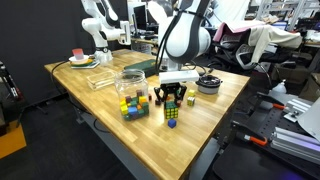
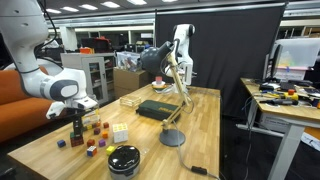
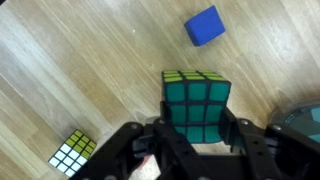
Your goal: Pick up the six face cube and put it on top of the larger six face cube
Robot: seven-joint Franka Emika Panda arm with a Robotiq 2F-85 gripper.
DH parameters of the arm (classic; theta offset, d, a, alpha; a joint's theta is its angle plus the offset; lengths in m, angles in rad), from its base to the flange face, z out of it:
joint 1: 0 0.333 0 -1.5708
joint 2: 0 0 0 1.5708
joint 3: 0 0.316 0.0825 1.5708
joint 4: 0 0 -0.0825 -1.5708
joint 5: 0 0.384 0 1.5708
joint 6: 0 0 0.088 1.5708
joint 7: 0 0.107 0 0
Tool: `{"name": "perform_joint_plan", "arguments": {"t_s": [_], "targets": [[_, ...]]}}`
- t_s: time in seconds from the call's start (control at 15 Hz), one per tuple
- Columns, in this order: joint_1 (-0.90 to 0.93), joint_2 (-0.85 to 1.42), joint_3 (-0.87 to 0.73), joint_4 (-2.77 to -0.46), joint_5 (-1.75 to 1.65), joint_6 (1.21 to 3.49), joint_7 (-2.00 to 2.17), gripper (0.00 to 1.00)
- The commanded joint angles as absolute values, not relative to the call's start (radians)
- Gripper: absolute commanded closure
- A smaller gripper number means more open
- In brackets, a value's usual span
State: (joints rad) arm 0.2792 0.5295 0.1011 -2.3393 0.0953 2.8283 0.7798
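The six face cube (image 3: 197, 105), with a dark grid, a green face and a yellow top edge, sits between my fingers in the wrist view. My gripper (image 3: 195, 140) is closing on its sides. In both exterior views the gripper (image 1: 172, 100) (image 2: 78, 118) is around the cube (image 1: 172, 114) at or just above the wooden table; I cannot tell which. The larger six face cube (image 3: 72, 152), lighter with whitish and yellow tiles, lies on the table apart from the gripper. It also shows in an exterior view (image 2: 120, 132).
A blue block (image 3: 204, 25) lies beyond the cube between my fingers. A cluster of coloured blocks (image 1: 133, 106) and a clear container (image 1: 130, 80) stand beside the gripper. A black round object (image 2: 124, 158), a lamp base (image 2: 172, 137) and a dark book (image 2: 155, 109) are on the table.
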Motion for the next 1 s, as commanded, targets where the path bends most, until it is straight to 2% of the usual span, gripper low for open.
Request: {"name": "perform_joint_plan", "arguments": {"t_s": [0.0,0.07,0.33,0.47,0.93], "targets": [[0.286,0.507,0.097,-2.344,0.129,2.826,0.737,0.79],[0.292,0.494,0.091,-2.351,0.124,2.829,0.74,0.81],[0.319,0.448,0.063,-2.371,0.1,2.823,0.76,0.97],[0.328,0.414,0.05,-2.382,0.096,2.82,0.772,0.94],[0.372,0.296,-0.05,-2.369,0.0,2.767,0.882,0.95]]}}
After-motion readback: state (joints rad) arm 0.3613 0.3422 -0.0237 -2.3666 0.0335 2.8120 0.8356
